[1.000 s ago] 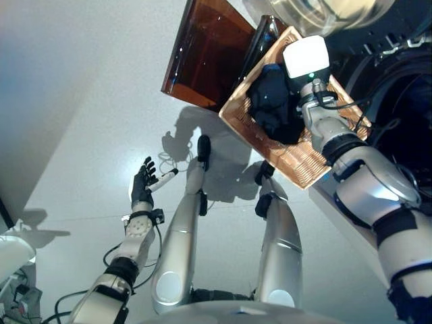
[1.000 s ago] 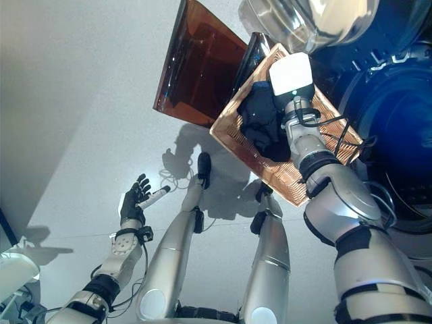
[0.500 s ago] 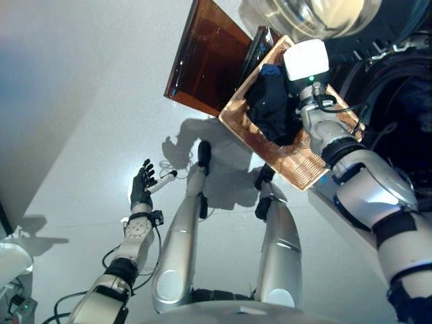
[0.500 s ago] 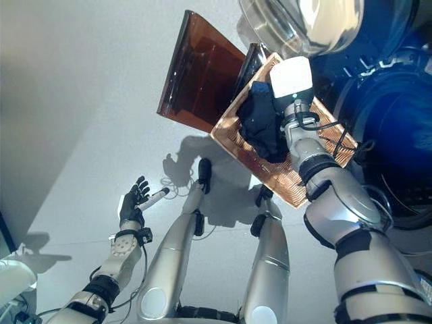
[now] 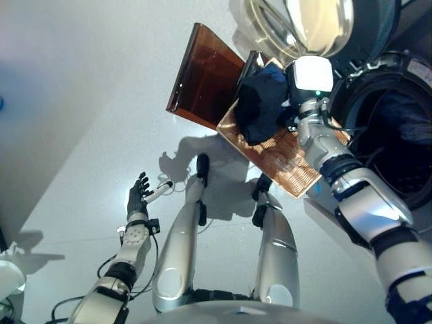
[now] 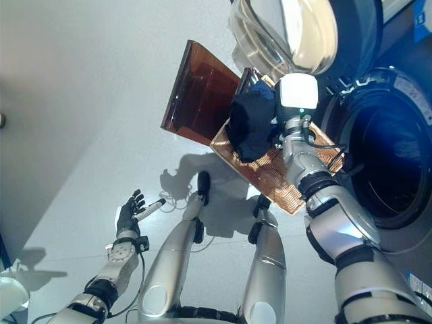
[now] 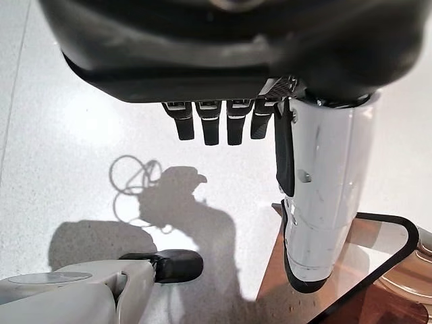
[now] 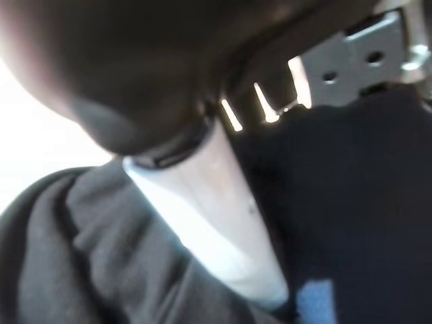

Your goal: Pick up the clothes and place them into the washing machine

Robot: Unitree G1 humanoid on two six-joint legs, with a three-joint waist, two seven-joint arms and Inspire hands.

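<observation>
A bundle of dark clothes [image 5: 260,101] is bunched up over the far edge of the wicker basket [image 5: 283,158], which lies beside the washing machine. My right hand [image 8: 216,209] is shut on the dark clothes [image 8: 351,189]; its white-covered thumb presses into the cloth. The right wrist's white camera box [image 6: 298,91] sits just right of the bundle [image 6: 250,121]. The machine's drum opening [image 6: 378,162] is dark, with its round glass door [image 6: 290,34] swung open above the basket. My left hand [image 5: 138,196] hangs open and empty over the floor at the lower left; its fingers [image 7: 202,121] are straight.
A see-through brown panel [image 5: 202,74] stands behind the basket on the left. Pale floor [image 6: 81,101] stretches to the left. A white object [image 5: 10,277] sits at the lower left corner.
The camera has tilted, bringing more of the machine into view. My right hand has raised the dark clothes from the basket's middle up over its far edge. The left hand has stayed put.
</observation>
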